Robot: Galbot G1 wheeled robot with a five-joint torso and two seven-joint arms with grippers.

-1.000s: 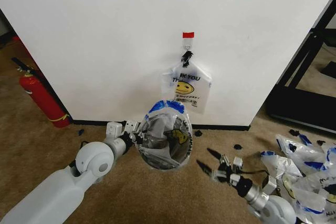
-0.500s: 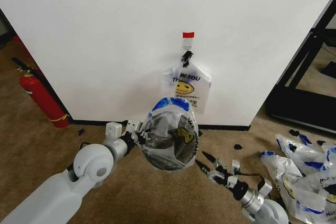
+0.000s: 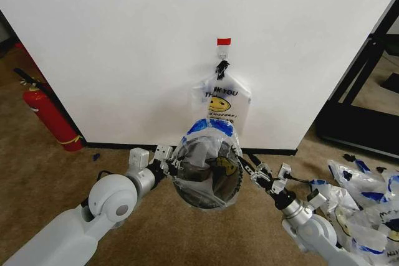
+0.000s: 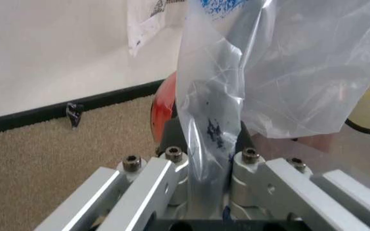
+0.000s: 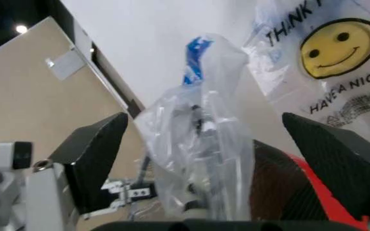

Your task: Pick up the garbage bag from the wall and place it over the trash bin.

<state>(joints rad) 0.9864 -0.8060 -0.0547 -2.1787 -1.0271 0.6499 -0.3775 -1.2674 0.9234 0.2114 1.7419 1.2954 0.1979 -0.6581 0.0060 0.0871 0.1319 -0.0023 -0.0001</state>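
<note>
The garbage bag [image 3: 211, 154], thin clear plastic with blue patches and a yellow smiley, is draped over the dark trash bin [image 3: 206, 182] on the carpet below the wall hook. My left gripper [image 3: 172, 162] is at the bag's left side, shut on a fold of its film [image 4: 207, 139]; the bin's red base [image 4: 162, 109] shows just behind it. My right gripper [image 3: 254, 167] is open at the bag's right edge. In the right wrist view, the bag [image 5: 204, 144] and the bin's wall [image 5: 281, 185] lie between the spread fingers [image 5: 95, 149].
A similar smiley bag [image 3: 221, 99] hangs from the wall hook under red tape [image 3: 223, 41]. A red fire extinguisher [image 3: 47, 116] stands at the left. Several loose bags [image 3: 361, 207] lie at the right, near a black frame [image 3: 361, 85].
My right gripper has swung up and forward from the carpet to the bag's right edge. The bag, the bin and my left gripper have shifted slightly right.
</note>
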